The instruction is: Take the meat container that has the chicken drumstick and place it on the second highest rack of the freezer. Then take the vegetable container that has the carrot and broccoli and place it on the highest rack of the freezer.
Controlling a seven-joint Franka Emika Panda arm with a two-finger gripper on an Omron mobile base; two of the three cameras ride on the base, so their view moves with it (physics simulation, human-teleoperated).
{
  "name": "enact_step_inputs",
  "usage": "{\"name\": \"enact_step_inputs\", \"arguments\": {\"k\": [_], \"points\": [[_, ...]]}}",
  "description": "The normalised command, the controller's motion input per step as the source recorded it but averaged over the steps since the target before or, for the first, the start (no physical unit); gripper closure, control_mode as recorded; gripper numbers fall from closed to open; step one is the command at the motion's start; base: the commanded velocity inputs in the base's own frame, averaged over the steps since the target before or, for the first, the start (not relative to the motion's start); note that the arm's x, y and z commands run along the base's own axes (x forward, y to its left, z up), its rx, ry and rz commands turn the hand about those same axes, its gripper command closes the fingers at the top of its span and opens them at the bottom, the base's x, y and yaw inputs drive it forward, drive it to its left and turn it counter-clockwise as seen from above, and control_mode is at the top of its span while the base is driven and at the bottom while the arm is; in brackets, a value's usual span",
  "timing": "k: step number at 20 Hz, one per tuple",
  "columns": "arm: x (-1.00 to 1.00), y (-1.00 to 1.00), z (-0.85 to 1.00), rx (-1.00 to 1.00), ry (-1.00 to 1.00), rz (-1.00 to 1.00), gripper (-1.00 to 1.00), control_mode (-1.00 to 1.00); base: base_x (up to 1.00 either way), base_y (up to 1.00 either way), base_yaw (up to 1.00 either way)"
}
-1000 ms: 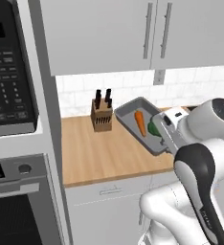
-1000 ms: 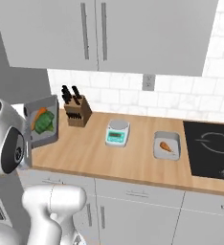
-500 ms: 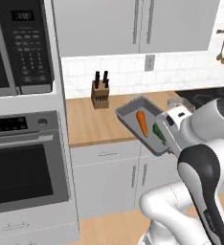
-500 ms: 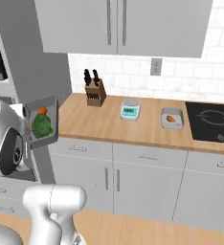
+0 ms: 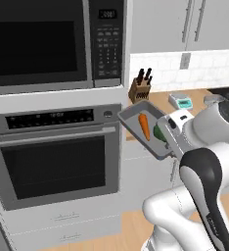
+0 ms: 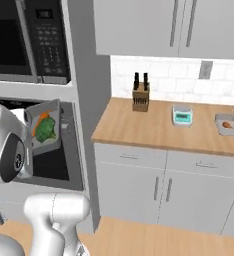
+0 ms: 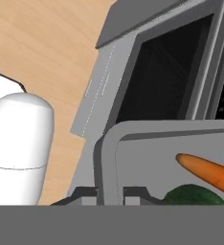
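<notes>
Now our gripper (image 7: 110,194) pinching the near rim of the grey vegetable container (image 5: 136,117), held aloft before the black built-in oven (image 5: 57,162), carrot (image 5: 144,126) and broccoli (image 6: 45,128) inside, chicken drumstick (image 6: 228,124) in its tray on the wooden counter (image 6: 154,127).

Arm (image 5: 204,196) is showing glossy white rounded shells, dark charcoal joint bands, and a grey disc cap at one joint.
</notes>
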Motion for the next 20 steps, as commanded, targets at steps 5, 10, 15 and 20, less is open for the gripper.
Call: {"name": "enact_step_inputs", "arguments": {"k": [5, 10, 15, 20], "points": [[0.00, 0.00, 0.00, 0.00, 0.00, 0.00, 1.00, 1.00, -0.61, 0.97, 0.00], [0.00, 0.00, 0.00, 0.00, 0.00, 0.00, 1.00, 1.00, -0.13, 1.00, 0.00], [0.00, 0.00, 0.00, 0.00, 0.00, 0.00, 1.00, 1.00, -0.10, 1.00, 0.00], [0.00, 0.00, 0.00, 0.00, 0.00, 0.00, 1.00, 1.00, -0.23, 1.00, 0.00]]}}
